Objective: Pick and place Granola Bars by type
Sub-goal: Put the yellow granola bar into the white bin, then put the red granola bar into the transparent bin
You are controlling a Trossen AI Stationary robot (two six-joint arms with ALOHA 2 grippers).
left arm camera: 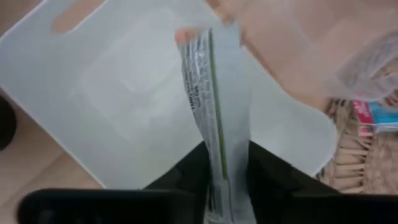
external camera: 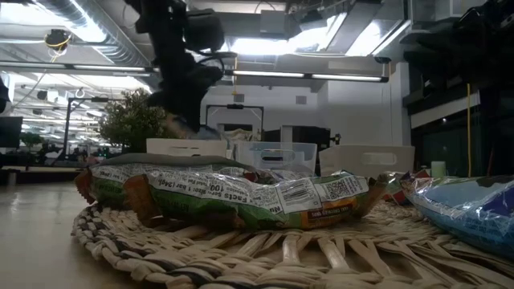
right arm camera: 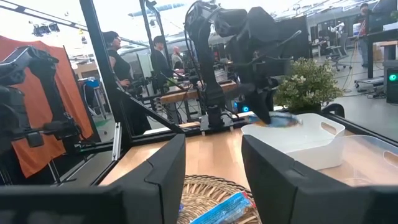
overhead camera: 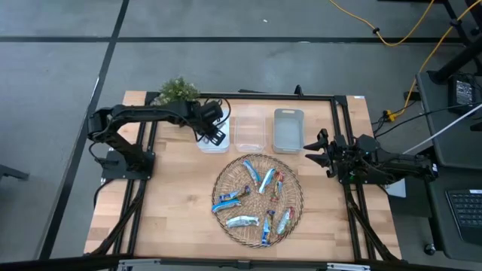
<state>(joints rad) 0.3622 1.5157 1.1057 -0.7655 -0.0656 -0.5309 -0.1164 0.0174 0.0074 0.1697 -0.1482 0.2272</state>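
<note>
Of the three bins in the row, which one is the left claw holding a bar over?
The white bin at the left end of the row. The left claw hangs above it, gripping a granola bar; the other two stand clear of both arms.

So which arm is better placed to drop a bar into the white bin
Left. Its end effector hangs over the white bin, shut on a granola bar. The right end effector waits open beside the basket.
</note>
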